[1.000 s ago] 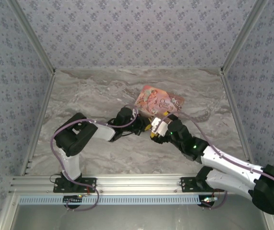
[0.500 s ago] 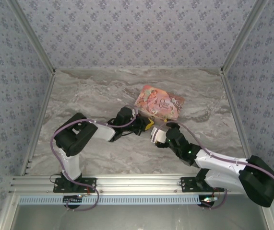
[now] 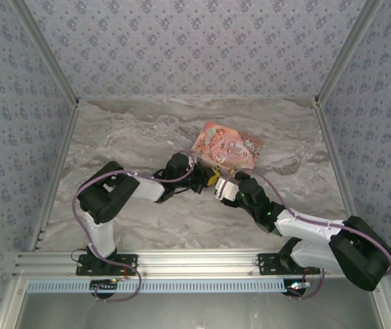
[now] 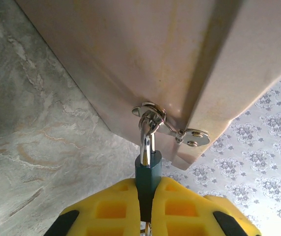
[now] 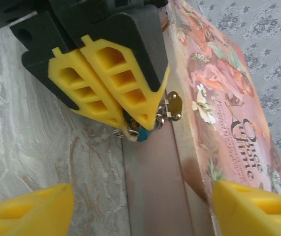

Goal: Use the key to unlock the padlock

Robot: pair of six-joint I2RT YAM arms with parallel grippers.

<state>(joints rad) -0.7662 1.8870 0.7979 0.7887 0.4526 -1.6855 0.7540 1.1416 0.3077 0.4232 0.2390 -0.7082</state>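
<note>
The tiny teal padlock (image 4: 147, 169) hangs by its silvery shackle (image 4: 145, 137) from the metal hasp (image 4: 172, 129) of the pink illustrated box (image 3: 229, 145). My left gripper (image 4: 148, 183) is shut on the padlock's body, its yellow pads squeezing both sides. In the right wrist view the padlock's (image 5: 144, 135) teal tip peeks out under the left gripper's fingers (image 5: 101, 83), with small silvery rings (image 5: 123, 132) beside it; I cannot tell whether a key is among them. My right gripper (image 5: 140, 211) stands open just short of the padlock, holding nothing. Seen from the top, both grippers meet at the box's near side (image 3: 216, 181).
The pink box (image 5: 219, 98) lies on the marble table (image 3: 127, 130), its plain side wall (image 5: 155, 187) running between my right fingers. Patterned walls enclose the table on three sides. Bare marble (image 5: 42, 147) lies to the left of the box.
The right arm has folded inward, its elbow swinging left and lower, while its gripper stays close to the left gripper. The left arm has held still on the padlock.
</note>
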